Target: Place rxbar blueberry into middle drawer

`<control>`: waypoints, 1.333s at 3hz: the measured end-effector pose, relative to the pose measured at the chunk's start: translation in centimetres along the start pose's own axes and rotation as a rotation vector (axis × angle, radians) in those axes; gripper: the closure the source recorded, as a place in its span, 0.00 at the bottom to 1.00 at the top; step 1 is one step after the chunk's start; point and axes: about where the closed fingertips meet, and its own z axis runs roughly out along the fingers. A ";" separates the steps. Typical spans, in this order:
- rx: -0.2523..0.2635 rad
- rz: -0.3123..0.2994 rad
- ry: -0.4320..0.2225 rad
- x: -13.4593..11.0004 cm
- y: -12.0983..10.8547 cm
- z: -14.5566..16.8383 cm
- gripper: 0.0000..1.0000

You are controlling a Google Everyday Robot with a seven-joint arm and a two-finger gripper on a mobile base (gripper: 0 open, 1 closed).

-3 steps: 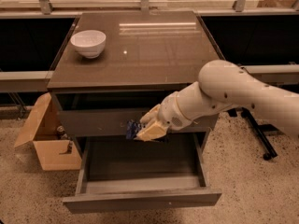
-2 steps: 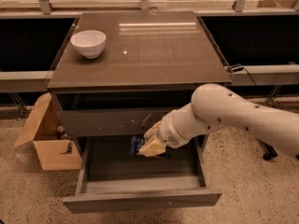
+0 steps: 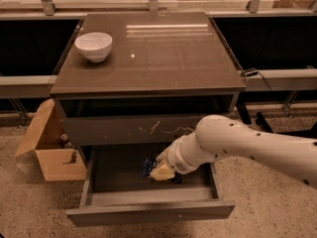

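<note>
The middle drawer (image 3: 148,213) is pulled out at the bottom of the cabinet, with a plain front panel and a dark inside. My gripper (image 3: 157,169) reaches down into it from the right, low over the drawer floor. The rxbar blueberry (image 3: 146,166), a small dark blue bar, shows at the gripper's left tip inside the drawer. The white arm (image 3: 237,143) hides the drawer's right rear part.
A white bowl (image 3: 93,45) stands on the cabinet top (image 3: 163,53) at the back left. The drawer above, with white scratches on its front (image 3: 143,129), is closed. An open cardboard box (image 3: 49,150) sits on the floor to the left. Dark shelving runs along both sides.
My gripper has moved down and a little right with the blue bar, from in front of the scratched drawer front into the open middle drawer.
</note>
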 end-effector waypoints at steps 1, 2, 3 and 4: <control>0.003 0.002 0.002 0.2 0.0 0.1 1.00; 0.057 0.040 0.044 3.1 -0.4 2.0 1.00; 0.108 0.064 0.070 7.0 -1.0 5.2 1.00; 0.162 0.095 0.079 10.5 -2.1 7.7 1.00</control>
